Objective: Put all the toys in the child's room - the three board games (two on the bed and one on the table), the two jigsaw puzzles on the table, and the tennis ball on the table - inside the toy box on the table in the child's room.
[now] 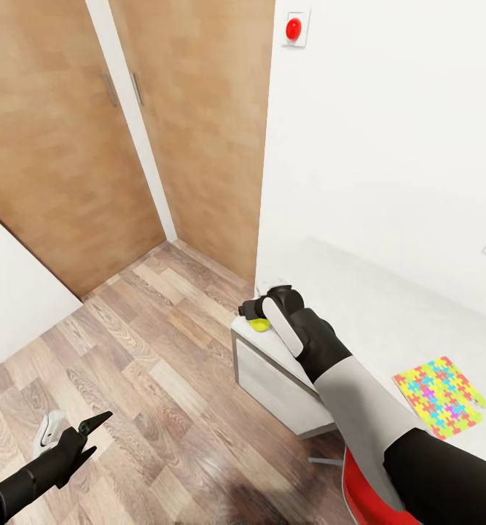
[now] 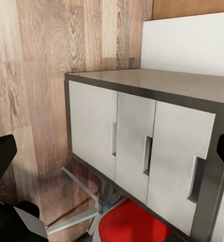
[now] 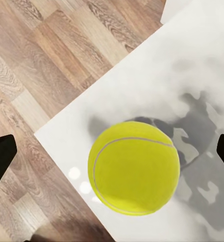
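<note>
Hanging low over the floor (image 1: 140, 350), my left gripper (image 1: 97, 432) is spreading its jaws, holding nothing. My right gripper (image 1: 261, 312) is hovering, jaws apart, above the ball (image 3: 134, 168) at the table (image 1: 359, 292) corner; a puzzle (image 1: 441, 397) is lying rightward.

tennis ball (image 1: 258, 324) half behind right wrist

The right arm, grey and black, reaches forward and bends down at the wrist, with the black right gripper (image 1: 256, 312) pointing down, jaws wide apart. The black left gripper (image 1: 95, 425) hangs low, jaws spread.
</note>
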